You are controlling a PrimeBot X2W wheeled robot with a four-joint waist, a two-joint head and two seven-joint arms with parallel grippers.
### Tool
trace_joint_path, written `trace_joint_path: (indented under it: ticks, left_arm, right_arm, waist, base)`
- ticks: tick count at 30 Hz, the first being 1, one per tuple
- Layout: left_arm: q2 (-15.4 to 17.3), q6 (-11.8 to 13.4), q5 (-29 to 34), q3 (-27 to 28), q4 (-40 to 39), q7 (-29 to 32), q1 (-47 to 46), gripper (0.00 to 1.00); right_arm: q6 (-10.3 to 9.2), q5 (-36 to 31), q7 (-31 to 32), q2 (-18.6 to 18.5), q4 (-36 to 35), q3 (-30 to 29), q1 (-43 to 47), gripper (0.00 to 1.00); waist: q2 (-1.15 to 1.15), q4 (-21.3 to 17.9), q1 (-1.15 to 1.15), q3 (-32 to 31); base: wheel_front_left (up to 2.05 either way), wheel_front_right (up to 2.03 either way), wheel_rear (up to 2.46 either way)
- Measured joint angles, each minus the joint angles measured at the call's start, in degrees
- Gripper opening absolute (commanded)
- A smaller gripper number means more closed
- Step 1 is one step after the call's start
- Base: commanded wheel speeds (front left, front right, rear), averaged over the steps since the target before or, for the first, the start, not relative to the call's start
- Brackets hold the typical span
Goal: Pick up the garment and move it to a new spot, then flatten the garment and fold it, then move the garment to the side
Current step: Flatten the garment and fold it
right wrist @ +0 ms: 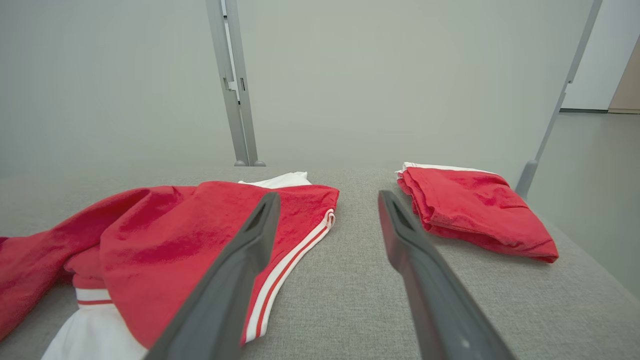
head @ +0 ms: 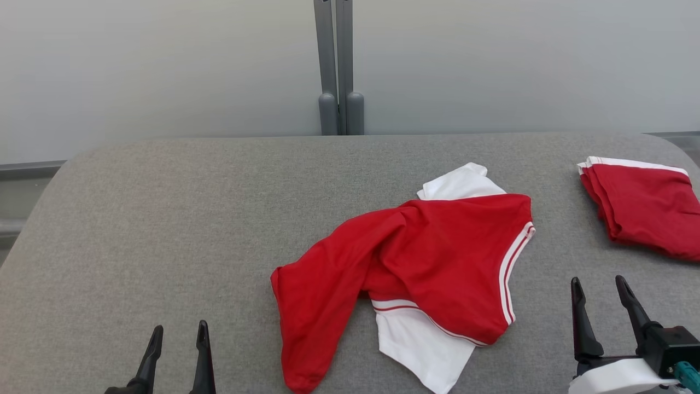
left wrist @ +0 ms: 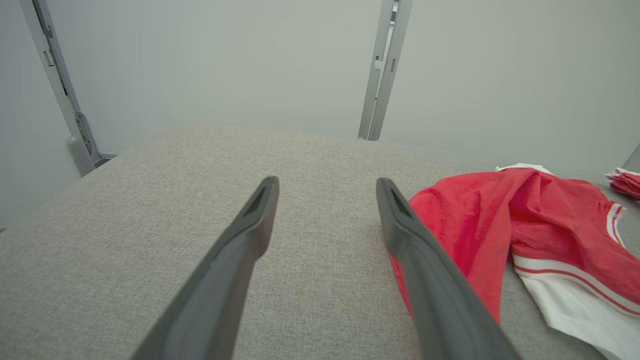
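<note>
- The red-and-white garment (head: 432, 257) you were working lay crumpled on the grey table (head: 164, 219), a bit right of the table's middle and toward its near edge.
- It was not flattened. The red part was bunched over the white part, and one red section trailed toward the table's near-left side.
- Your left gripper (head: 180, 328) was at the table's near-left edge with its fingers spread apart and nothing held. In the left wrist view, bare table fabric showed in the gap.
- Your right gripper (head: 598, 282) was at the table's near-right edge, fingers parted about as wide and gripping nothing. It was clear of the garment.
- Neither gripper touched the table top.
- A second red garment (head: 645, 213), folded and with white trim along its far edge, lay at the table's far-right corner, well apart from the crumpled one.
- A twin grey post (head: 339, 65) stood just behind the table's far edge, about mid-width.
- A pale wall (head: 164, 65) ran behind the table.
</note>
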Motion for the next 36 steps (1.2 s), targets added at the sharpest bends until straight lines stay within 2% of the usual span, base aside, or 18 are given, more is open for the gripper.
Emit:
trace_joint_path:
  ticks: [4, 10, 16, 23, 25, 28, 31, 34, 36]
  left_arm:
    - [-1.7, -2.9, 3.4, 2.8, 0.8, 0.0, -0.3, 1.00]
    - [-3.0, -5.6, 5.3, 5.7, 0.8, 0.0, -1.3, 1.00]
    - [-3.4, -7.1, 5.8, 5.4, 2.1, 0.0, -2.1, 1.00]
    - [-3.6, -7.6, 5.7, 4.8, 2.9, 0.0, -2.6, 1.00]
    - [-3.6, -7.6, 5.4, 4.0, 3.2, 0.0, -2.6, 1.00]
    - [-3.6, -7.7, 4.7, 1.6, 5.0, 0.0, -1.9, 1.00]
    - [-3.6, -7.9, 3.6, -1.0, 7.1, 1.9, -0.1, 1.00]
    - [-3.3, -7.9, 1.6, -3.6, 6.9, 7.9, 0.9, 1.00]
    - [-2.6, -7.9, 0.3, -6.4, 6.0, 12.2, 1.4, 1.00]
  right_arm:
    - [0.00, -0.5, 0.0, 0.1, 1.1, 1.4, 0.5, 1.00]
    - [0.00, -0.2, 0.0, 0.0, 2.3, 2.1, 0.5, 1.00]
    - [0.00, 0.0, 0.0, 0.0, 2.5, 2.6, 0.4, 1.00]
    - [0.00, 0.5, 0.0, 0.0, 2.9, 2.9, 0.4, 1.00]
    - [-0.01, 3.1, 0.0, -0.1, 3.5, 4.6, 0.4, 1.00]
    - [-0.03, 7.0, 0.0, -0.1, 7.0, 12.9, 0.5, 1.00]
    - [-0.02, 8.2, 5.2, 0.1, 10.0, 19.6, 0.5, 1.00]
    - [-0.02, 9.3, 12.4, -0.7, 10.7, 23.2, 0.4, 1.00]
    - [-0.02, 9.9, 16.6, -0.6, 10.4, 23.3, 0.4, 1.00]
  waist:
    - [0.00, -0.1, 0.00, 0.0]
    - [0.00, -0.3, 0.00, 0.5]
    - [0.00, -0.5, 0.00, 1.0]
    - [0.00, -0.6, 0.00, 1.6]
    - [0.00, -0.5, 0.00, 1.6]
    - [0.00, -0.6, 0.00, 1.5]
    - [0.00, -0.6, 0.00, 1.7]
    - [0.00, -0.4, 0.00, 2.0]
    - [0.00, -0.1, 0.00, 2.5]
  base:
    - [0.00, 0.00, 0.00]
    - [0.00, 0.00, 0.00]
    - [0.00, 0.00, 0.00]
    - [0.00, 0.00, 0.00]
    - [0.00, 0.00, 0.00]
    - [0.00, 0.00, 0.00]
    - [0.00, 0.00, 0.00]
    - [0.00, 0.00, 0.00]
    - [0.00, 0.00, 0.00]
